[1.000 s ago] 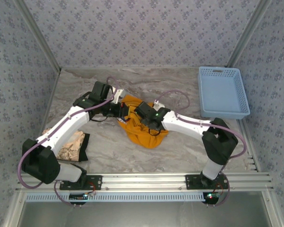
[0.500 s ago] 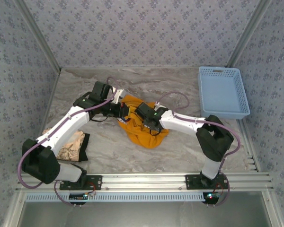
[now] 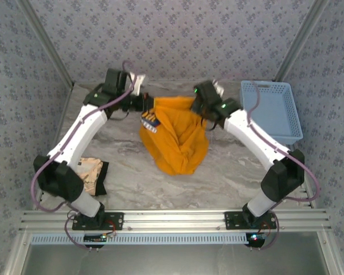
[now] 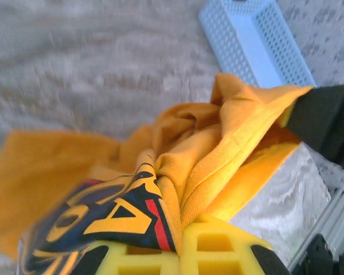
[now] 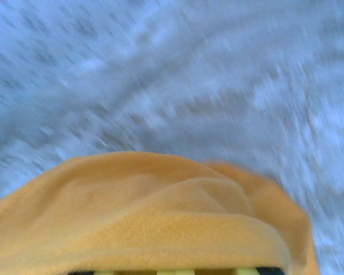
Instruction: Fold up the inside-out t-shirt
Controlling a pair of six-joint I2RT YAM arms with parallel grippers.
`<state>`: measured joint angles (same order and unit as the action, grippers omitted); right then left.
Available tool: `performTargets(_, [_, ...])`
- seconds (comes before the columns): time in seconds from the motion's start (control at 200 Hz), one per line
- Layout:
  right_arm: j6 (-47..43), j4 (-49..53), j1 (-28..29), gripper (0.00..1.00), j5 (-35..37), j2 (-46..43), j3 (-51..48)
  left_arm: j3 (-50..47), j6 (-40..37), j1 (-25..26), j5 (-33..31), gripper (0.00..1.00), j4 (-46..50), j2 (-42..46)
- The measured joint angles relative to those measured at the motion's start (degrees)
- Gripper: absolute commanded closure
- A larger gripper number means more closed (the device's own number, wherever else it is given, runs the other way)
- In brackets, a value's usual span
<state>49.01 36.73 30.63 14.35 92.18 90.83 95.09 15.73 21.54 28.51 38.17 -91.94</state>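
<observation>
An orange-yellow t-shirt point(image 3: 178, 140) hangs over the marble table point(image 3: 229, 172), held up between two robot arms. The left gripper point(image 3: 147, 106) is clenched on one top corner, beside a dark print. The right gripper point(image 3: 200, 106) is clenched on the other corner.

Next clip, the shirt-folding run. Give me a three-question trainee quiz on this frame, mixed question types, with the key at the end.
1. True or false: the t-shirt lies inside the blue basket.
2. Which is shut on the t-shirt? A) left gripper alone B) right gripper alone C) both
3. Name the item lying on the table at its near left.
Key: 1 false, it hangs between the two grippers; 2 C; 3 the beige cloth.
</observation>
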Motion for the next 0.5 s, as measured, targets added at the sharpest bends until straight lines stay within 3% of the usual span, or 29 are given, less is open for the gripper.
performTargets(0.15, [-10.54, -1.09, -4.68, 1.00, -6.54, 5.05, 19.74, 26.73, -1.38, -2.89, -1.64, 1.00, 5.42, -12.37])
performTargets(0.305, [-14.86, -0.55, -4.61, 1.00, -13.53, 4.02, 29.44, 52.72, -1.25, -5.07, -2.56, 1.00, 15.50, -20.72])
performTargets(0.39, [-14.73, 1.44, -4.46, 1.00, -19.08, 1.31, 30.93, 53.83, -0.79, -4.57, -1.29, 1.00, 18.58, -18.01])
performTargets(0.5, [-14.12, 5.53, -2.78, 1.00, -23.93, -3.45, 30.42, 40.46, 0.55, -2.56, 0.39, 1.00, 18.40, -7.78])
